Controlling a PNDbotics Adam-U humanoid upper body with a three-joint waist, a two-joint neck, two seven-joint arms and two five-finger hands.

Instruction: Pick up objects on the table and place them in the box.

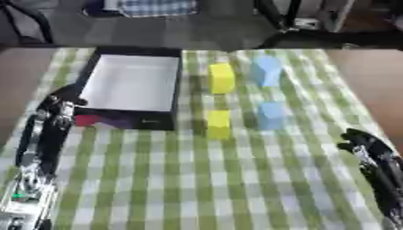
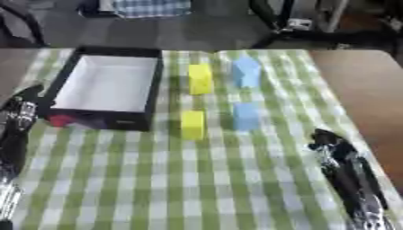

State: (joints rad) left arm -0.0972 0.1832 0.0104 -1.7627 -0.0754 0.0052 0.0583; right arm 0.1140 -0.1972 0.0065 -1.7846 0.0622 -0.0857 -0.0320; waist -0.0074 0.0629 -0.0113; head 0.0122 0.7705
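Note:
A black box (image 1: 177, 85) with a white inside stands at the back left of the checked cloth, and nothing shows in it. To its right stand two yellow blocks, one far (image 1: 222, 78) and one near (image 1: 218, 124). Right of those are two light blue blocks, far (image 1: 266, 70) and near (image 1: 271, 115). My left hand (image 1: 56, 109) hangs by the box's near left corner, holding nothing. My right hand (image 2: 329, 143) sits low at the right, well clear of the blocks. Neither hand's fingers are plain enough to read.
The green and white checked cloth (image 1: 197, 179) covers the table, with bare brown table (image 1: 378, 85) at both sides. A red and purple patch (image 1: 98, 120) shows on the box's near wall. Chair legs and a checked bag stand on the floor beyond.

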